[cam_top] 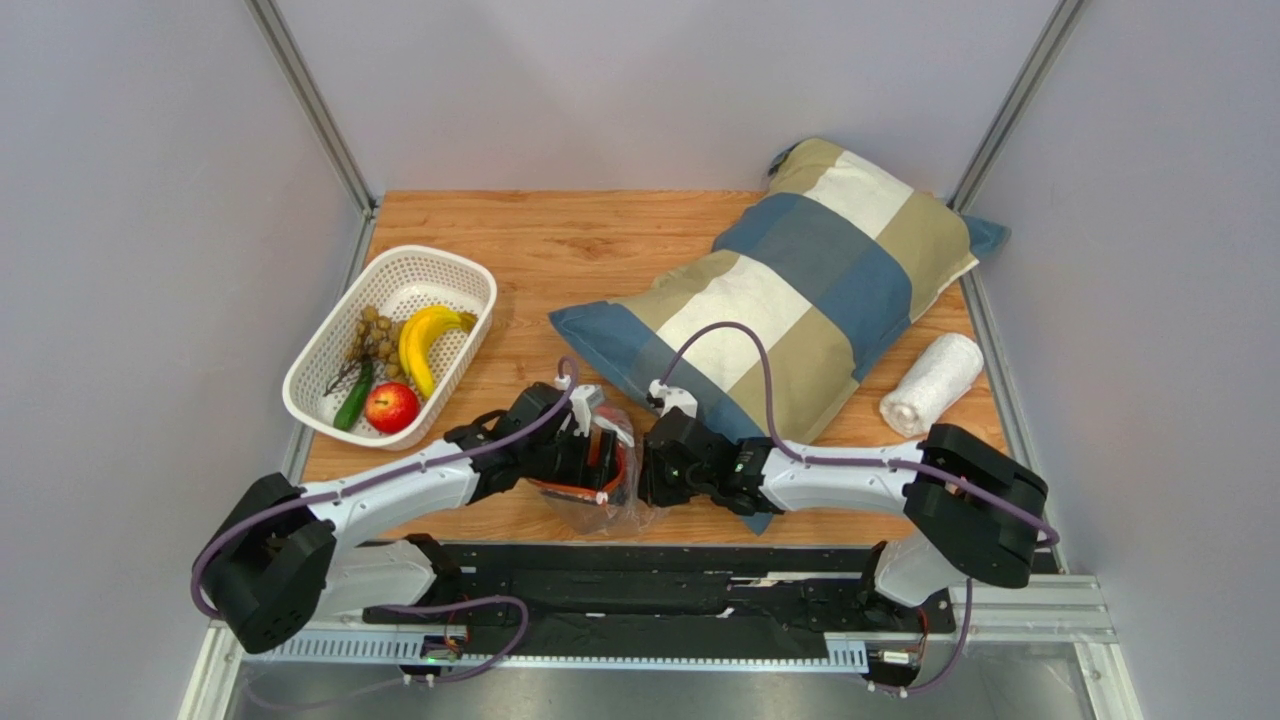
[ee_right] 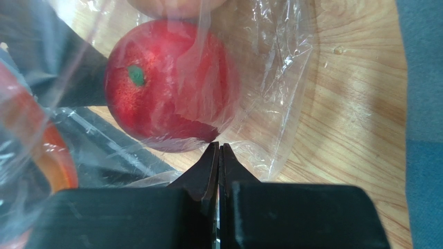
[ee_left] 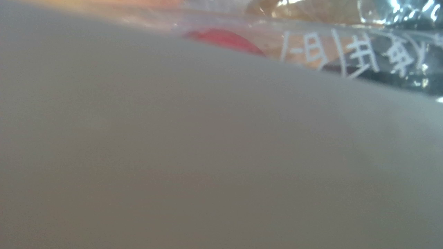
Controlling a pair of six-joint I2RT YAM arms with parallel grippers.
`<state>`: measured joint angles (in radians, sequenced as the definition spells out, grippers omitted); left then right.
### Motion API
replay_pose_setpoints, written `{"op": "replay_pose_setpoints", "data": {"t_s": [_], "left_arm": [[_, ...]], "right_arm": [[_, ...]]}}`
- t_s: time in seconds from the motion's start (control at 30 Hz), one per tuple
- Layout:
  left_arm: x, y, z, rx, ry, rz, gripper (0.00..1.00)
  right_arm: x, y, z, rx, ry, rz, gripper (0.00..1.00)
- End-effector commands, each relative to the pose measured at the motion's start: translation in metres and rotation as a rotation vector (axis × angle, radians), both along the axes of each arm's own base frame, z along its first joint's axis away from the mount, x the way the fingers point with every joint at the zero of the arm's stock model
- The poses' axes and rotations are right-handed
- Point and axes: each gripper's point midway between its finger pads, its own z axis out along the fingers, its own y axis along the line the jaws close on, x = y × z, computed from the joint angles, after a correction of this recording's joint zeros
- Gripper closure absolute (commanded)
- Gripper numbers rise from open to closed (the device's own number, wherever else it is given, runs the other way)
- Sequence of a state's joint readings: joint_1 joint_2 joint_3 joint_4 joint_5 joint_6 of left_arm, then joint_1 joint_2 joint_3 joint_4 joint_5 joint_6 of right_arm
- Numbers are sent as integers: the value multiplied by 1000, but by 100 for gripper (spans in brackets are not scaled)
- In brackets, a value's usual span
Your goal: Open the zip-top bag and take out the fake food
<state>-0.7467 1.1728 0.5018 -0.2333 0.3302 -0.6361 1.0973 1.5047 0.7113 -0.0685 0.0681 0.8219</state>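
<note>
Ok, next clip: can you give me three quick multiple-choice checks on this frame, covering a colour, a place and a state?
1. What colour is the round fruit seen through the zip-top bag just ahead of the right claw?
A. green
B. red
C. yellow

2. Where does the banana lie?
A. in the white basket
B. in the zip-top bag
C. on the pillow

3. How does the right claw stand?
A. wide open
B. shut, tips together
C. out of every view

Answers:
1 B, the right wrist view shows a red fruit behind the clear film.
2 A, the top view shows it in the basket beside the grapes and an apple.
3 B, the right wrist view shows the two tips meeting with no gap, at the bag's film.
</note>
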Motion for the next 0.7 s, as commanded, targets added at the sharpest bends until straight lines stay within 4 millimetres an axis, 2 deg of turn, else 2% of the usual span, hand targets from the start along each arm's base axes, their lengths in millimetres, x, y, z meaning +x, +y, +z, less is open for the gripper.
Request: {"op": "replay_pose_setpoints", "data": {"t_s": [0.0,0.1,0.27,0.37,0.5,0.67], "left_arm": [[13,-1,10,-23,-83,45,19],[15,10,20,-24,-144,81,20],[16,24,29,-29,-207,137,19],[20,22,31,-50,-227,152,18],[25,12,31,-81,-236,135,16],[39,3,26,-67,-257,126,16]], "right_arm": [[15,2,26,12,-91,-25,100],[25,-14,34,-55,-158,-40,100],[43,-10,49,-71,-214,-36,99],[52,-2,53,-78,-240,-27,99],[58,10,45,-80,-232,-5,99],[50,24,31,-26,-176,25,100]]}}
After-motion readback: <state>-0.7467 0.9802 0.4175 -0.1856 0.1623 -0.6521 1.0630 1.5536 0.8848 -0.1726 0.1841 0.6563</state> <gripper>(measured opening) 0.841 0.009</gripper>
